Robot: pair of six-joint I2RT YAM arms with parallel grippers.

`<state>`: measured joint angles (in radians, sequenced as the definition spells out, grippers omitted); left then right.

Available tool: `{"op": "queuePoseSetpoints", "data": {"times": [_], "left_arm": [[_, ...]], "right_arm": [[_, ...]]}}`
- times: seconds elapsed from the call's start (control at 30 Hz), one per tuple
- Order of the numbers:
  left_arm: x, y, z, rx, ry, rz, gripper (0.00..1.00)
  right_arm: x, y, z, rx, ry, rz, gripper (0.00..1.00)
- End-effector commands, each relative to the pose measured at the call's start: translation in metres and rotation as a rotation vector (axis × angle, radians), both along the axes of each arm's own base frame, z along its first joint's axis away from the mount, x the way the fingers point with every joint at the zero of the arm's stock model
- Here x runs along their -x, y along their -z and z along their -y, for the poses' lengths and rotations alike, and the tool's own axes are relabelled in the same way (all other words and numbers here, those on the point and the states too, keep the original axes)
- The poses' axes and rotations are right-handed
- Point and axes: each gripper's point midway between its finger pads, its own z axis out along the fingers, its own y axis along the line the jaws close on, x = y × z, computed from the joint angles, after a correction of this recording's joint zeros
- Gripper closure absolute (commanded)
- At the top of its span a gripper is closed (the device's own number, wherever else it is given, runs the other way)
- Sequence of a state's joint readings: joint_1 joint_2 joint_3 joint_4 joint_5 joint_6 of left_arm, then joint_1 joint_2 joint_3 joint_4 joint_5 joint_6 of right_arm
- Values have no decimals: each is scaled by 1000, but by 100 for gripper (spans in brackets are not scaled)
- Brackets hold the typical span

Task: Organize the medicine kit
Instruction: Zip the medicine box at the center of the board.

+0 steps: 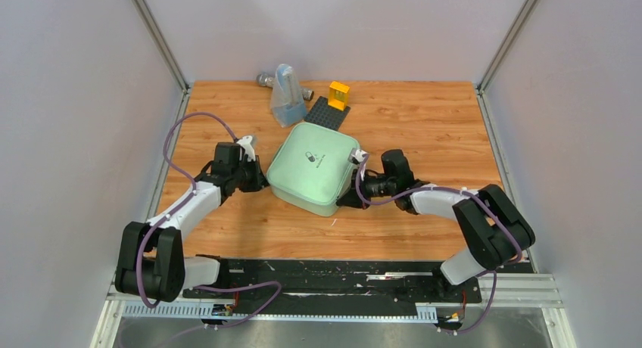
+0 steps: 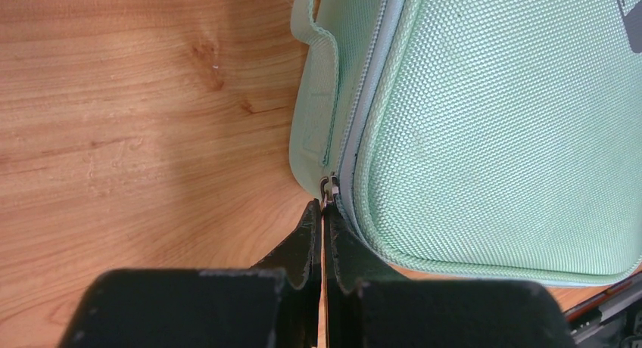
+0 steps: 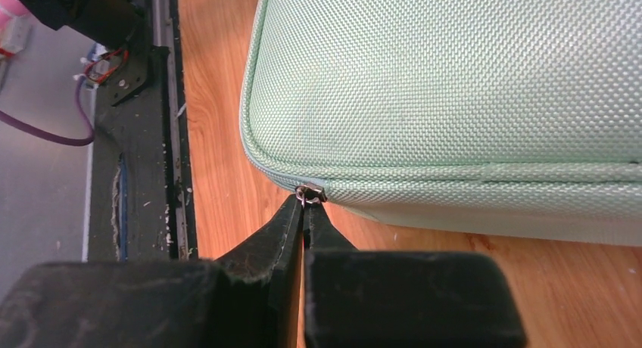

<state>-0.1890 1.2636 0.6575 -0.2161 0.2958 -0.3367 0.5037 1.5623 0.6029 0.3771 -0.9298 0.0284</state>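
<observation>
1. Sitting near the middle of the wooden table [image 1: 424, 121] is the medicine kit [image 1: 314, 169], a pale mint-green rounded-square case with a woven surface. It is turned cornerwise, closed, with a small dark pill logo [image 1: 313, 158] on its lid.
2. The left gripper [image 1: 261, 178] meets the kit's left corner. Seen from the left wrist, its fingers are pressed together, pinching a small zipper pull [image 2: 327, 187] on the kit's seam.
3. A fabric strap [image 2: 322, 83] runs along the kit's side just beyond that pull.
4. The right gripper [image 1: 347, 199] meets the kit's near right edge. Seen from the right wrist, its fingers are pressed together on a metal zipper ring [image 3: 307, 194] at a rounded corner.
5. Behind the kit, touching its far corner, lies a dark studded baseplate [image 1: 329, 112] with a yellow block [image 1: 338, 94] standing on it.
6. A translucent bluish pouch [image 1: 286, 98] lies just left of the baseplate.
</observation>
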Motion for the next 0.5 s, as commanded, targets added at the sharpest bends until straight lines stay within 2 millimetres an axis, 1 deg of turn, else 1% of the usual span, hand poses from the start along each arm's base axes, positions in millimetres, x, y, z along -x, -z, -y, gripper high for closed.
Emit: {"op": "queuePoseSetpoints", "data": {"times": [0.0, 0.07, 0.1, 0.17, 0.23, 0.27, 0.3, 0.33, 0.37, 0.43, 0.47], "left_arm": [[5, -22, 23, 123, 61, 41, 100], [8, -26, 26, 154, 63, 52, 100], [10, -27, 28, 174, 53, 45, 100], [16, -29, 32, 215, 47, 46, 100], [27, -29, 37, 233, 55, 41, 100], [30, -34, 39, 235, 61, 56, 100], [37, -34, 45, 239, 84, 52, 100], [42, -37, 48, 242, 102, 58, 100], [49, -38, 54, 243, 135, 56, 100], [61, -41, 62, 248, 186, 52, 100], [67, -42, 66, 251, 210, 49, 100]], "right_arm": [[-23, 1, 4, 155, 144, 202, 100], [-28, 3, 4, 282, 195, 331, 100], [-27, 0, 2, 316, 216, 375, 100], [-25, -13, -1, 316, 248, 423, 100], [-39, -27, 8, 322, 385, 422, 100], [-51, -33, 17, 331, 479, 413, 100], [-61, -39, 25, 333, 545, 397, 100], [-68, -42, 33, 332, 589, 368, 100], [-79, -42, 44, 341, 633, 335, 100], [-85, -45, 47, 336, 619, 319, 100], [-82, -47, 43, 333, 576, 332, 100]]}}
